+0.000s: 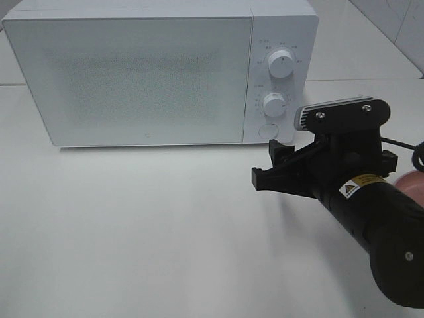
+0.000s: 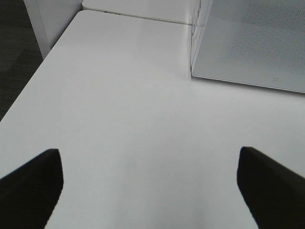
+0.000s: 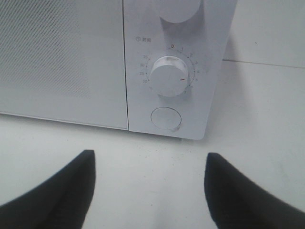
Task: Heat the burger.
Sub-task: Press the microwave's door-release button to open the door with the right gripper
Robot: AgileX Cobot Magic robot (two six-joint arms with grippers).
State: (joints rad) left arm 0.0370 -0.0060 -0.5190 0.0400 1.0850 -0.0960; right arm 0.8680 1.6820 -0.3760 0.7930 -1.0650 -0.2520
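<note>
The right tool (image 1: 265,164), released and empty, faces the panel (image 3: 214,86) of the shut microwave (image 1: 132,79); the left tool (image 2: 147,186) is released too. The burger is not in view. Likely step: setting controls; next, centre on the dial (image 3: 167,75).

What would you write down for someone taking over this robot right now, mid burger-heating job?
Left gripper: open, empty, above the white tabletop.
Right gripper: open, empty, facing the white box-shaped microwave, in front of its lower round white dial.
Small round golden-bun burger: in no view; the microwave's door is shut, so it may be inside, unconfirmed.
Done: cannot tell. Left: confirm the burger is inside, then probably set the dial.
</note>
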